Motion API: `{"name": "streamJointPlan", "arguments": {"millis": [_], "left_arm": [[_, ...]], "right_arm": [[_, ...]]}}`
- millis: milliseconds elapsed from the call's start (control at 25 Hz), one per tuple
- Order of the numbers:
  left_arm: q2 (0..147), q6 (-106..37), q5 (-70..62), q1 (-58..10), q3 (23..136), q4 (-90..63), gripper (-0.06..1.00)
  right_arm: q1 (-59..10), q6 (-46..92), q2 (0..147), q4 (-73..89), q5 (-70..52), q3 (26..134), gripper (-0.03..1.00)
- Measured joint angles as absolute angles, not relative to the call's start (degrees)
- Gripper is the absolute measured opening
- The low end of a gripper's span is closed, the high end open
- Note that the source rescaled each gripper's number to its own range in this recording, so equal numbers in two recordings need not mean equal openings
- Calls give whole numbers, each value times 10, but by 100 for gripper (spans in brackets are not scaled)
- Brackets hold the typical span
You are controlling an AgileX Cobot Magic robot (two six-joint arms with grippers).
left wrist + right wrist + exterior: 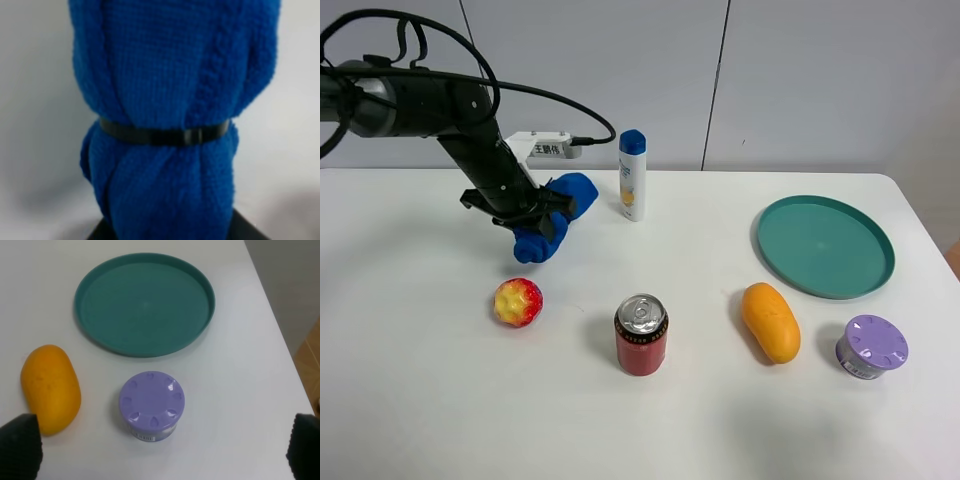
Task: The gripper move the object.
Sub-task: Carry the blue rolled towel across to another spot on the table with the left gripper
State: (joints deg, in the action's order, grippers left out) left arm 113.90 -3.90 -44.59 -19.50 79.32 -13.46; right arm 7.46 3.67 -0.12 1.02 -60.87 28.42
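The blue rolled cloth [552, 215] is held just above the back left of the white table, one lump toward the bottle and one toward the front. My left gripper [528, 212] is closed across its middle. In the left wrist view the cloth [170, 75] fills the frame, cinched by a thin black band [165, 135]; only dark jaw edges show at the frame's lower edge. My right gripper [162, 447] is open and empty above the table's right side; its arm is out of the exterior view.
A blue-capped white bottle [633, 175] stands just right of the cloth. A red-yellow ball [518, 302], a red soda can [641, 335], an orange mango [770, 322], a purple-lidded tub [871, 346] and a teal plate [880, 270] are spread across the table.
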Motion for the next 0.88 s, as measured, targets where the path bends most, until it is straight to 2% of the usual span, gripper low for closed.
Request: {"name": "streamJointPlan", "arguments": {"millis": [400,640,880], "left_arm": [[1075,-39,-500,-276,793,-172,1],[1081,-39,-432,-330,793,-185,1],[1126,-39,-404,-335,842,-210,1]], "right_arm": [[75,37,-1,10,-609,284,100],[75,37,-1,10,-609,284,100],[75,37,-1,10,-609,284,100]]}}
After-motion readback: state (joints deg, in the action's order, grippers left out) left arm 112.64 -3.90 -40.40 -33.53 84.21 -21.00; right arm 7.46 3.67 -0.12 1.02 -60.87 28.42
